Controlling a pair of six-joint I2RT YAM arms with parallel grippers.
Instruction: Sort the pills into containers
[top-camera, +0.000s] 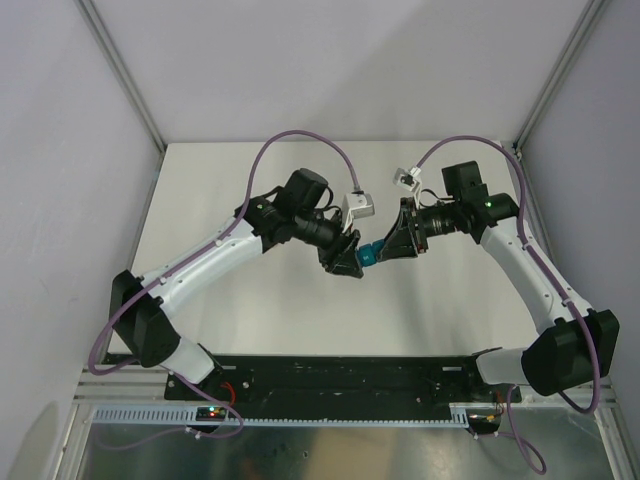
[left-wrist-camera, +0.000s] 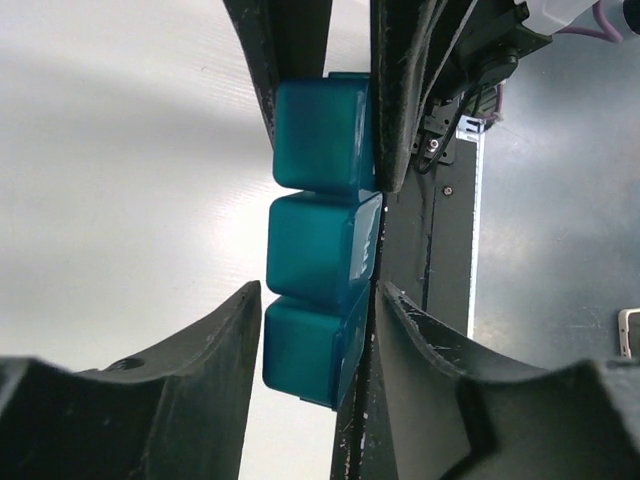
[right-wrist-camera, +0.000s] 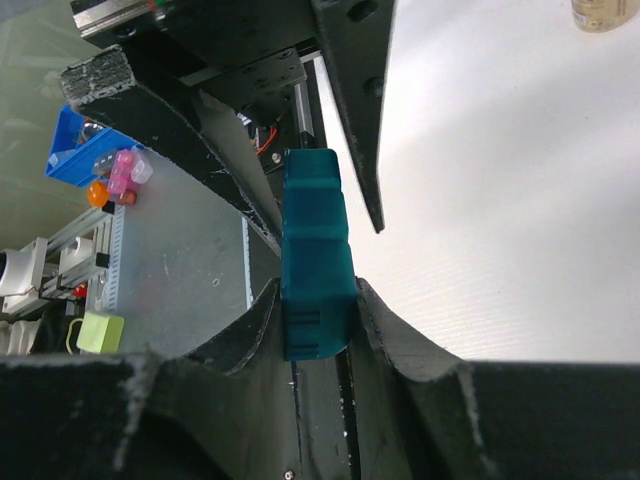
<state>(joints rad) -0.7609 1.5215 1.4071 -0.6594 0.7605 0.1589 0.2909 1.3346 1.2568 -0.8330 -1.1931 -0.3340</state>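
The containers (top-camera: 368, 254), a teal strip of three joined lidded compartments, hang above the table between the two arms. My right gripper (top-camera: 388, 250) is shut on one end compartment (right-wrist-camera: 315, 260), with both fingers pressed against its sides (right-wrist-camera: 317, 285). My left gripper (top-camera: 350, 258) stands about half open around the opposite end compartment (left-wrist-camera: 305, 345), a gap showing on each side (left-wrist-camera: 320, 288). The right gripper's fingers (left-wrist-camera: 395, 100) clamp the far compartment in the left wrist view. All lids look closed. No pills are in view.
A small orange-tan bottle (right-wrist-camera: 600, 12) stands on the white table (top-camera: 250, 310) beyond the grippers. Off the table, a blue bin (right-wrist-camera: 75, 150) with pink and orange items sits by the metal frame. The black base rail (top-camera: 340, 375) runs along the near edge.
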